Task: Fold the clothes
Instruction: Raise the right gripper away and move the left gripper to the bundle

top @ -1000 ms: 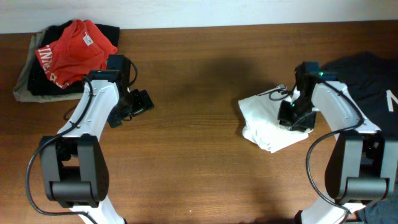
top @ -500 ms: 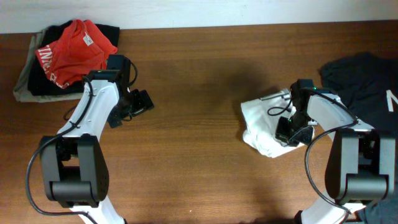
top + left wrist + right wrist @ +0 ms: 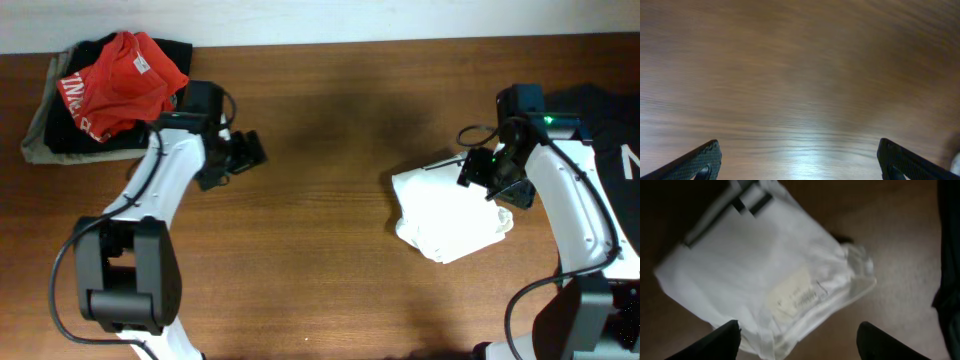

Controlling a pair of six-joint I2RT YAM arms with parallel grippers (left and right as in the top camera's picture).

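A folded white garment lies on the wooden table right of centre. In the right wrist view the white garment shows a sewn label, with a loose fold at its right corner. My right gripper hovers over the garment's right edge. Its jaws are open and hold nothing. My left gripper is open over bare wood at the left. In the left wrist view only wood lies between the spread fingers of this gripper.
A stack of clothes sits at the back left corner, topped by a red shirt over black and olive pieces. A black garment lies at the right edge behind the right arm, and the same black garment borders the right wrist view.
The right gripper has opened, let go of the white garment and drawn back and up from it. The garment now lies flatter. The left gripper has shifted a little to the right.
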